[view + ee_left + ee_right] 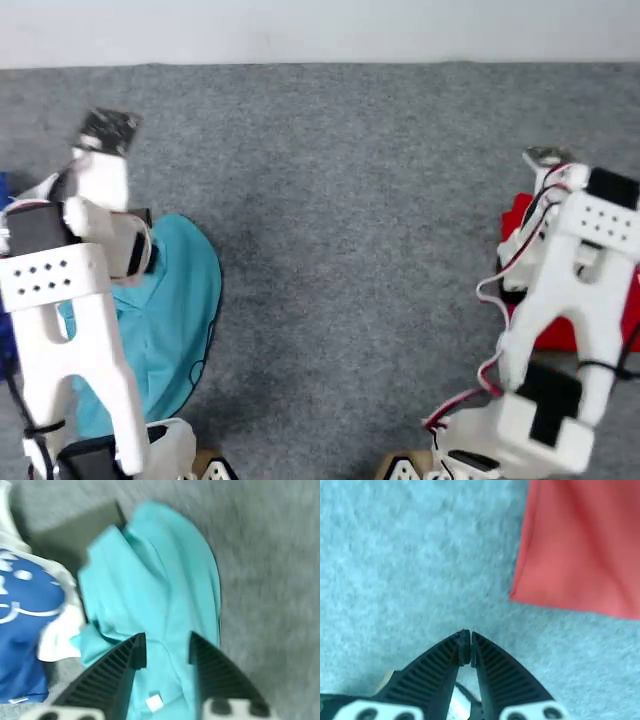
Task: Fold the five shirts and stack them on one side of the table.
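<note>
A teal shirt (165,580) lies rumpled on the grey table, at the left in the high view (175,300). My left gripper (166,650) hangs open just above it, with teal cloth showing in the gap between the fingers. Beside the teal shirt lies a blue shirt (25,610) with white print and a white edge. A red shirt (585,545) lies flat at the table's right side (560,335). My right gripper (467,641) is shut and empty over bare table, a short way from the red shirt's corner.
The left arm (70,300) covers part of the teal shirt, and the right arm (570,290) covers much of the red one. The grey table (360,220) runs back to a white wall.
</note>
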Controlling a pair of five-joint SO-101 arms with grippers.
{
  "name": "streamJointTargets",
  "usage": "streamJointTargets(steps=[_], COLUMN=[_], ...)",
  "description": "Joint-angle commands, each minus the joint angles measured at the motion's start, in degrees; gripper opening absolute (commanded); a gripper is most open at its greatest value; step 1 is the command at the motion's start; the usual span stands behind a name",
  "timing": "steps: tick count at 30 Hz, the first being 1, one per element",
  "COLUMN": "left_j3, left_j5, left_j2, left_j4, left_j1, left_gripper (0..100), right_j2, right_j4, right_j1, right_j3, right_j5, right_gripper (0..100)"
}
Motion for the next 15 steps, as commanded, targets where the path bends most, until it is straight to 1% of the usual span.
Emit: streamJointTargets(steps=[1,4,6,15], left_j3=[5.7,11.2,14.8,28.9], left_j5=[-5.5,-10.5,-11.7,-11.6], left_j2=[-1.1,-1.1,-1.1,-1.1], left_j4=[1.0,-0.6,-3.5,-19.0], left_j1=[-0.4,-0.4,-0.4,-0.4], left_gripper=[18,18,19,18], right_j2=[-6.8,-9.3,-10.3,-11.4], right_j4=[2.5,2.5,2.5,2.6], right_j1=[-0.3,-0.3,-0.3,-0.3], right_j3=[4.7,9.0,10.6,12.7], right_j5=[-0.5,-0.5,-0.5,-0.5], right_gripper=[0.9,0.9,0.9,0.9])
